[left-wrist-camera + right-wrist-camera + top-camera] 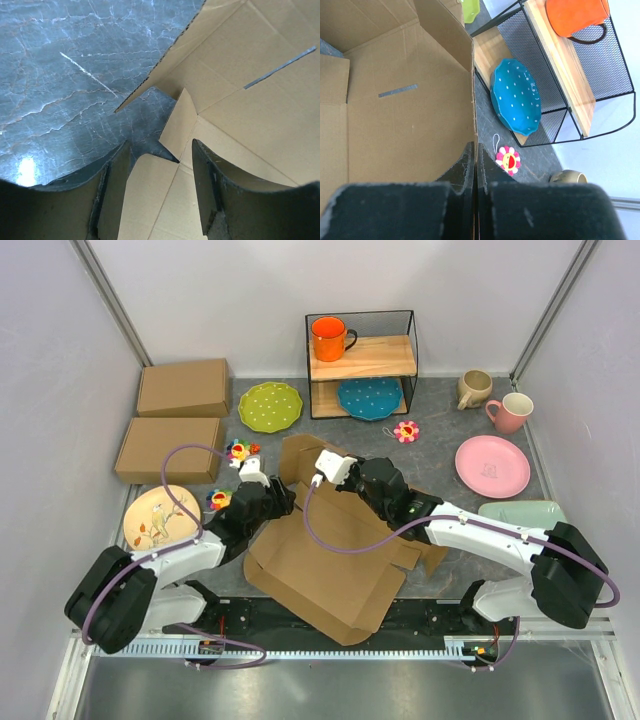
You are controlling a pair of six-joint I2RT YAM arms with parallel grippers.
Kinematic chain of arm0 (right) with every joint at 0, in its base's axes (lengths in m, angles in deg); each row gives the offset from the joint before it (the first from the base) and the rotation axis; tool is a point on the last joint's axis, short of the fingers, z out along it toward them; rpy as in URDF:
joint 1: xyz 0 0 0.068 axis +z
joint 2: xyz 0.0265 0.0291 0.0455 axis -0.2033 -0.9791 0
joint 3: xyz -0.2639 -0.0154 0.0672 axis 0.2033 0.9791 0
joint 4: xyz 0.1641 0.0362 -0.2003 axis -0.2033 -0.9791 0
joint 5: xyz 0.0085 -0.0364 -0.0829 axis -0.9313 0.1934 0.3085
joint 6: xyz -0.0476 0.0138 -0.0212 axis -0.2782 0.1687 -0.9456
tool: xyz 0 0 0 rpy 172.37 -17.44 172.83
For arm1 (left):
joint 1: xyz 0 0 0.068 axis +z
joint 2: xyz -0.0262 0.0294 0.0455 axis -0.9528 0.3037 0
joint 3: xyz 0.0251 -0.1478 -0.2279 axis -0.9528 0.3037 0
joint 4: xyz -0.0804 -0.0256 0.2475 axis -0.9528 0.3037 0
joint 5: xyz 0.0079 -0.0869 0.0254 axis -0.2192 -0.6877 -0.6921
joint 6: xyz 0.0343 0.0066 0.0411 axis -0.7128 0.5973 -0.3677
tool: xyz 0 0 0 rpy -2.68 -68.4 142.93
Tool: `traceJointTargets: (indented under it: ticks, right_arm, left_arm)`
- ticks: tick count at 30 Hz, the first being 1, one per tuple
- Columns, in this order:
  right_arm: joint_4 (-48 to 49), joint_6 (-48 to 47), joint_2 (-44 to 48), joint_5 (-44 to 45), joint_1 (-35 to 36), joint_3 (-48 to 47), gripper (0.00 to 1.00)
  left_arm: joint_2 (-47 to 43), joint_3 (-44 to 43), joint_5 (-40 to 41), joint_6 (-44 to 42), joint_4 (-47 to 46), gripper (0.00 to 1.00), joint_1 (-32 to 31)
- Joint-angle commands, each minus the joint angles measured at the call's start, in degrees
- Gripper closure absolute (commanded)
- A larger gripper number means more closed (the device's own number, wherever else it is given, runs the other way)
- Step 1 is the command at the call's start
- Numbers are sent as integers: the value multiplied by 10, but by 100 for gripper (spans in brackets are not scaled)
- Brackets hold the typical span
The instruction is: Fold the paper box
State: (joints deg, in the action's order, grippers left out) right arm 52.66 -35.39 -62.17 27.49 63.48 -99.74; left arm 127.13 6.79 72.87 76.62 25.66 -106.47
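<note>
The paper box [330, 560] is a brown corrugated sheet, partly folded, lying mid-table with its far flap [300, 455] raised. My right gripper [314, 468] is shut on the edge of that raised flap; in the right wrist view the jaws [475, 155] pinch the thin cardboard wall [420, 115]. My left gripper [278, 502] is at the sheet's left edge. In the left wrist view it [160, 172] is open, and a side flap [160, 200] lies between its fingers [207, 185], which do not close on it.
Two folded brown boxes [183, 387] [168, 448] lie at the far left. A wire shelf [360, 360] holds an orange mug [333, 338] and a blue plate [370, 397]. Around the sheet lie a green plate [270, 405], a painted plate [160, 517], a pink plate [492, 465], two mugs [510, 412] and flower toys [406, 431].
</note>
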Motion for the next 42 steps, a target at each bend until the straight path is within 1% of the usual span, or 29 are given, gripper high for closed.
traceJointTargets:
  ticks: [1,4,7,8,10,13,16,17,19,20,23,25,26,28,29,30,32,34,35,37,38,40,41,42]
  right_arm:
    - [-6,21,13,-9,4,-14,100]
    - [-3,21,15,-10,4,-12,100]
    - [-2,22,15,-10,5,-11,100]
    - [-2,22,14,-10,5,-11,100]
    - [-3,22,13,-10,5,-12,100]
    - [-7,24,11,-11,7,-16,100]
    - [-6,24,12,-10,8,-16,100]
    - [-6,24,12,-10,9,-14,100]
    - [-1,24,12,-10,9,-12,100]
    - [0,24,12,-10,10,-11,100]
    - [-1,25,8,-12,11,-15,100]
    - [-1,25,7,-12,12,-16,100]
    - [0,25,8,-14,12,-15,100]
    - [2,25,8,-14,12,-14,100]
    - [3,25,9,-14,13,-11,100]
    - [3,25,10,-14,13,-11,100]
    - [2,25,11,-13,13,-7,100]
    - [4,25,18,-12,15,-4,100]
    - [4,25,20,-12,18,1,100]
    - [1,24,24,-11,19,3,100]
    - [0,25,25,-11,19,3,100]
    - [-3,25,28,-10,20,3,100]
    - [-5,26,27,-8,20,3,100]
    - [-7,25,28,-9,20,3,100]
  left_arm:
    - [35,-36,1,41,-4,40,0]
    - [60,-37,-10,45,-16,40,-1]
    - [80,-28,-34,40,-52,40,-1]
    - [83,-24,-52,32,-90,40,-1]
    - [92,-19,-64,27,-114,42,-1]
    - [117,-27,-67,12,-119,44,-1]
    - [120,-13,-61,9,-150,53,-4]
    - [118,-7,-54,-2,-167,59,-7]
    - [112,2,-48,-26,-198,64,-22]
    - [114,2,-46,-64,-204,67,-28]
    - [132,6,-37,-124,-234,69,-57]
    - [142,14,-35,-137,-252,69,-79]
    - [145,16,-23,-163,-260,69,-91]
    - [161,23,-9,-202,-274,69,-130]
    - [171,25,5,-241,-281,69,-144]
    - [181,27,14,-259,-285,69,-168]
    - [214,36,54,-291,-313,68,-189]
    - [235,48,74,-302,-340,67,-215]
    - [254,49,101,-308,-354,64,-223]
    - [267,49,130,-304,-360,60,-241]
    - [265,50,157,-300,-363,53,-245]
    - [249,58,169,-298,-366,45,-246]
    - [217,59,181,-303,-362,38,-246]
    - [199,56,188,-308,-340,35,-246]
